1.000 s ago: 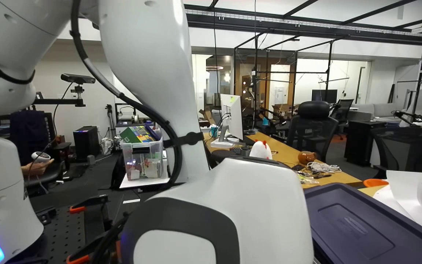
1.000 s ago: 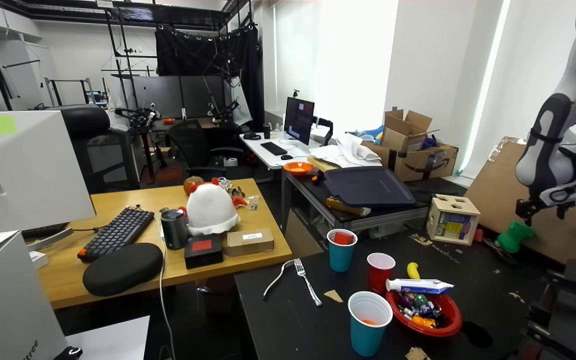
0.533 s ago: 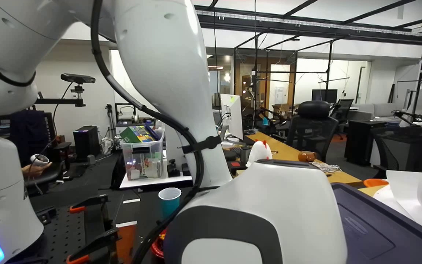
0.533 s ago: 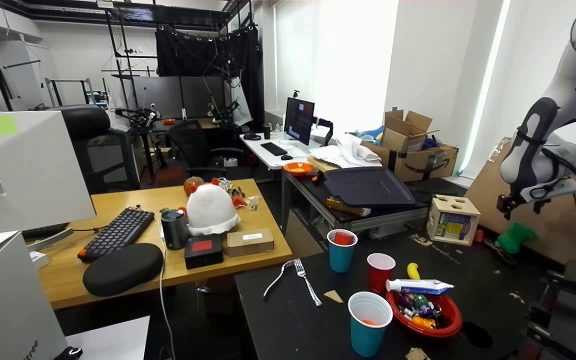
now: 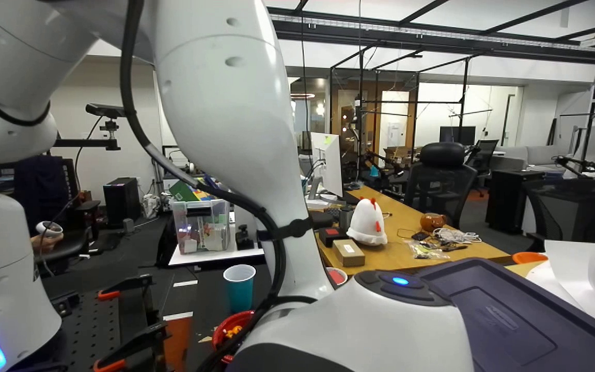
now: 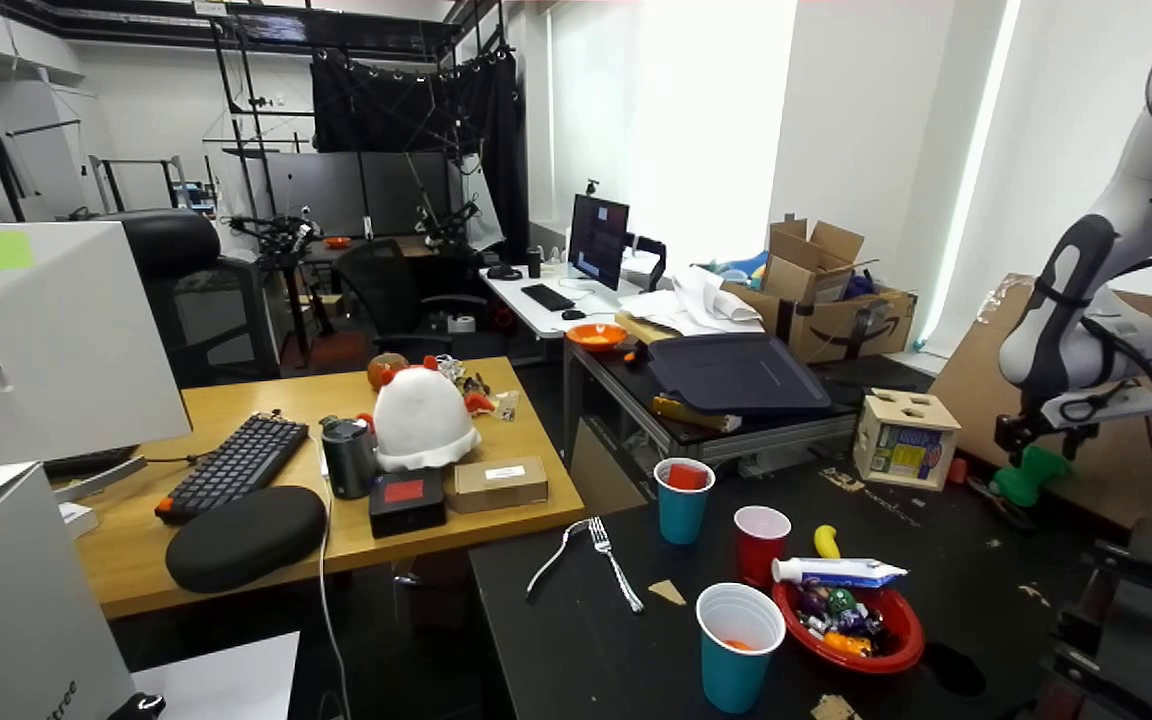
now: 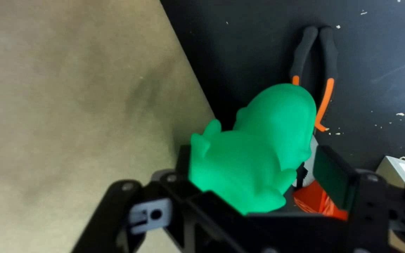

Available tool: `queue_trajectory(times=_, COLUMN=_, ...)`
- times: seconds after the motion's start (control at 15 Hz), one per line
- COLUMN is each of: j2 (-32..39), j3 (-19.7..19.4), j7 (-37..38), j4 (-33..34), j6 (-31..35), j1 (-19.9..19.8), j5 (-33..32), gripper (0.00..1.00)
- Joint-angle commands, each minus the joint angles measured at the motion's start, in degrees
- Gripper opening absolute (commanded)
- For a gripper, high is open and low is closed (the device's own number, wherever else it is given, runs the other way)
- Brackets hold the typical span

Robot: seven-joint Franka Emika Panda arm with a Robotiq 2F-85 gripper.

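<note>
A green toy figure with a rounded body and stubby limbs (image 7: 237, 165) lies in front of a brown cardboard panel (image 7: 83, 88). My gripper (image 7: 255, 158) is open around its near part in the wrist view. The left finger (image 7: 185, 158) is right up against the toy's edge; whether it presses on it, I cannot tell. A gap separates the right finger (image 7: 332, 172) from the toy. In an exterior view the gripper (image 6: 1044, 445) is low over the toy (image 6: 1031, 478), partly covering it. The arm hides the gripper in an exterior view where the arm's wrist (image 5: 359, 330) fills the foreground.
Pliers with black and orange handles (image 7: 330, 59) lie partly under the toy. Close by are a red-orange piece (image 7: 309, 196) and a wooden shape-sorter box (image 6: 906, 450). Farther off stand a red bowl of wrapped sweets (image 6: 906, 650), a red cup (image 6: 758, 550) and teal cups (image 6: 731, 665).
In an exterior view the gripper has shifted left, then come down onto the green toy. The arm has swung and lowered, uncovering a teal cup and the red bowl. The objects have not visibly moved.
</note>
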Motion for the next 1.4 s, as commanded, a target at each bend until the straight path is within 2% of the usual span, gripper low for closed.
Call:
queue_trajectory(times=0.0, j2=1.38, j3=0.14, j7=-2.69, j4=1.51, j6=0.15, j1=-0.58, j5=0.78, gripper=0.58)
queue_trajectory(times=0.2, j2=1.13, j3=0.50, j7=-3.15, j4=1.29, j6=0.10, j1=-1.06, j5=0.95, gripper=0.34)
queue_trajectory(times=0.53, j2=-0.56, j3=-0.19, j7=-2.48, j4=-1.06, j6=-0.33, j1=0.28, j5=0.94, gripper=0.01)
queue_trajectory(times=0.67, j2=-3.27, j3=-1.51, j7=-1.97, j4=-4.83, j6=-1.71, j1=2.17, j5=0.58, gripper=0.00)
queue_trajectory(times=0.87, j2=-9.13, j3=-5.34, j7=-1.98, j4=-14.28, j6=-3.47, j1=7.21, j5=-0.89, gripper=0.02)
queue_trajectory(times=1.13, j2=-16.31, j3=-12.82, j7=-0.83, j4=-25.42, j6=-6.28, j1=17.92, j5=-3.08, gripper=0.02)
queue_trajectory(times=1.33, j2=-22.83, j3=-19.96, j7=2.14, j4=-33.68, j6=-6.54, j1=27.90, j5=-5.26, gripper=0.02)
